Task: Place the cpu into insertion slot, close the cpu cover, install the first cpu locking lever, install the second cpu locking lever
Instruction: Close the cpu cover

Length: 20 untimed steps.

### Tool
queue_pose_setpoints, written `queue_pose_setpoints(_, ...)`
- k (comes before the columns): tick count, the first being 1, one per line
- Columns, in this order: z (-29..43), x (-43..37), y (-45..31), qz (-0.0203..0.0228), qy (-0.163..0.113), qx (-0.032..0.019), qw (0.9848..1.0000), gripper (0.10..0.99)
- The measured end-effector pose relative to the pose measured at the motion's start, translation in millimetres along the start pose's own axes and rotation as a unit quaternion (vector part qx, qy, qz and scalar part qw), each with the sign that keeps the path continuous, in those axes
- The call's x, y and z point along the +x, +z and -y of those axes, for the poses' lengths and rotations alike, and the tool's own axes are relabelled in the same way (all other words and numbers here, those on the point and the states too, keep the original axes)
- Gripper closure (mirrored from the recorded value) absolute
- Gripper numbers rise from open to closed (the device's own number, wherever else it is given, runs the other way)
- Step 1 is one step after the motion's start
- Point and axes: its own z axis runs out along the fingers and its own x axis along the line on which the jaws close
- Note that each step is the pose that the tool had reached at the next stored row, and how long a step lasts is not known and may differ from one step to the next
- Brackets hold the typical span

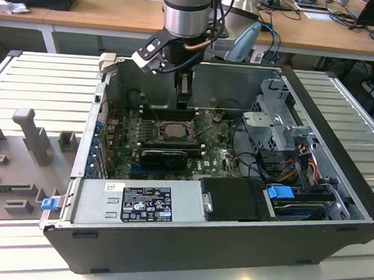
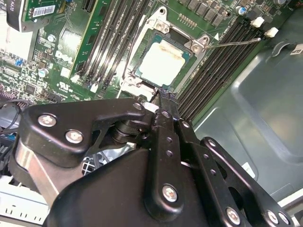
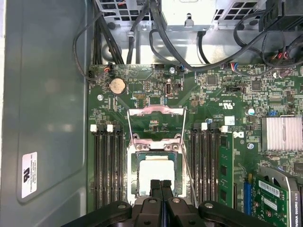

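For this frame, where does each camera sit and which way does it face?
Exterior view: off the arm, above the computer case, looking down into it; the arm and end effector show.
First wrist view: at the wrist, facing straight down on the chip; the end effector shows.
Second wrist view: at the wrist, slanting past the end effector toward the chip.
Shared: both wrist views hold chip and end effector.

The cpu (image 3: 156, 171), a small square chip with a pale silvery-beige top, lay flat, seated in the insertion slot (image 3: 133, 175), a square black socket with a shiny metal rim. The cpu cover (image 3: 156, 110), a thin silvery frame with a large central cut-out, stood swung up on its hinge, open, touching the slot's edge.
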Motion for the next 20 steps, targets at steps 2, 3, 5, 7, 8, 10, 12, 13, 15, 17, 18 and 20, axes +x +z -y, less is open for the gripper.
queue_pose_setpoints(2, -0.1, 0.0, -0.2, 0.0000, 0.000, 0.0000, 1.0000, 0.980)
queue_pose_setpoints(3, -0.1, 0.0, -0.3, 0.0000, 0.000, 0.0000, 1.0000, 0.980)
queue_pose_setpoints(5, -0.3, -0.1, -0.3, 0.0000, 0.000, 0.0000, 1.0000, 0.980)
queue_pose_setpoints(7, -0.5, -0.1, -0.4, 0.0000, 0.000, 0.0000, 1.0000, 0.980)
queue_pose_setpoints(8, -0.6, -0.1, -0.4, 0.0000, 0.000, 0.0000, 1.0000, 0.980)
queue_pose_setpoints(10, -1.6, -0.2, -0.4, 0.0001, 0.000, 0.0001, 1.0000, 0.980)
queue_pose_setpoints(12, -3.0, -0.1, -0.2, 0.0001, 0.000, 0.0002, 1.0000, 0.980)
queue_pose_setpoints(13, -4.0, -0.1, -0.2, 0.0001, 0.000, 0.0003, 1.0000, 0.980)
queue_pose_setpoints(15, -5.4, -0.1, -0.1, 0.0000, 0.000, 0.0004, 1.0000, 0.980)
queue_pose_setpoints(17, -7.1, -0.1, 0.0, 0.0000, 0.000, 0.0004, 1.0000, 0.980)
queue_pose_setpoints(18, -8.2, -0.1, 0.1, 0.0000, 0.000, 0.0005, 1.0000, 0.980)
queue_pose_setpoints(20, -9.6, 0.0, 0.2, 0.0001, 0.000, 0.0005, 1.0000, 0.980)
